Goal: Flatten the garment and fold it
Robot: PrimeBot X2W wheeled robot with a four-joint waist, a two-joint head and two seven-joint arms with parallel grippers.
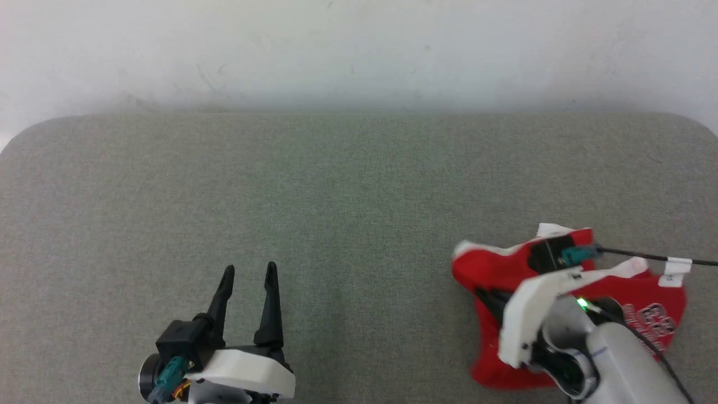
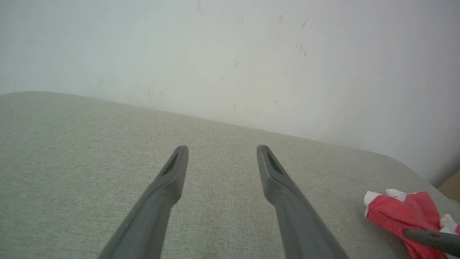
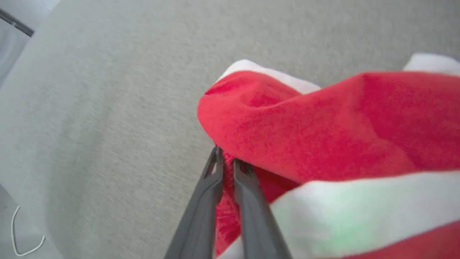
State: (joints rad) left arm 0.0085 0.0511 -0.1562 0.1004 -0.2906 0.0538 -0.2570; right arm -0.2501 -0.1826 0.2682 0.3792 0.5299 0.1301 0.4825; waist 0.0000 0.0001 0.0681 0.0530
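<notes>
The garment (image 1: 499,272), red with white trim and a printed patch, lies crumpled at the near right of the grey table (image 1: 359,185). My right gripper (image 1: 487,296) reaches into its left part. In the right wrist view the right gripper (image 3: 227,158) has its jaws nearly together, pinching a red fold of the garment (image 3: 323,126). My left gripper (image 1: 249,268) hovers open over bare table at the near left, far from the cloth. In the left wrist view the left gripper (image 2: 222,149) holds nothing, and the garment (image 2: 399,212) sits at the lower right.
A white wall (image 1: 359,50) runs behind the table's far edge. A black cable (image 1: 645,256) with white tags trails off right from my right wrist. The table's rounded far corners show at left and right.
</notes>
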